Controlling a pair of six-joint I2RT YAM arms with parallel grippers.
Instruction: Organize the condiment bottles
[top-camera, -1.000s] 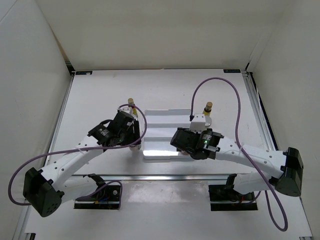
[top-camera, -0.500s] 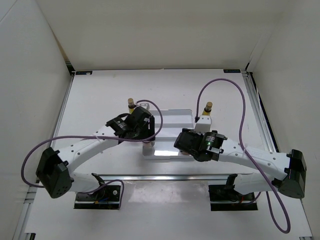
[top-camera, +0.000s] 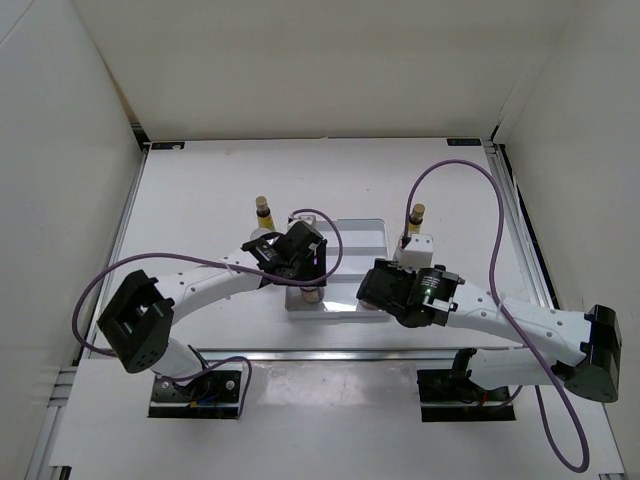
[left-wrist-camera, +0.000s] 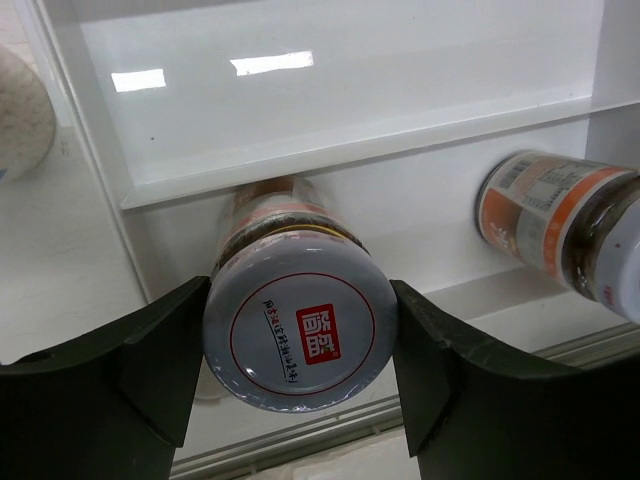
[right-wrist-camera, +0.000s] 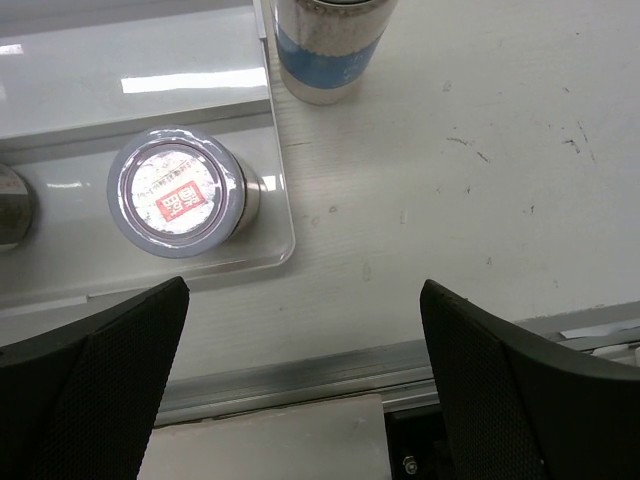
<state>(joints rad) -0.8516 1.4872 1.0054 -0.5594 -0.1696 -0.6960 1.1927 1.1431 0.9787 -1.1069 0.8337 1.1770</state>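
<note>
While your left gripper (left-wrist-camera: 298, 305) hangs over the near-left corner of the flat, stepped silvery square tray (left-wrist-camera: 330, 110), its jaws are clenched on a short glass jar with a grey, red-marked lid (left-wrist-camera: 300, 335). Both black fingers (left-wrist-camera: 150, 350) press the lid's rim, one on each side. That jar is upright over the tray's lowest step. You cannot tell from the wrist view whether its base touches the tray.

Look through your right wrist camera and you see a second short jar with a red-marked lid (right-wrist-camera: 175, 195). It stands upright in the tray's near-right corner, on the same low step and apart from the held one. Your right gripper (right-wrist-camera: 305, 300) has its jaws released and spread wide. Nothing sits between them, and they are above the bare white surface (right-wrist-camera: 450, 180) just off that corner.

A taller blue-banded jar (right-wrist-camera: 325, 45) stands on the surface just beside the tray's right edge, outside it. The frame cuts off its top.

From overhead you find a slim yellow bottle with a tan cap (top-camera: 262, 210) upright beyond the tray's far-left corner. Another slim yellow bottle (top-camera: 416, 215) stands off the far-right corner. Both are on the surface, well apart from each other.
</note>
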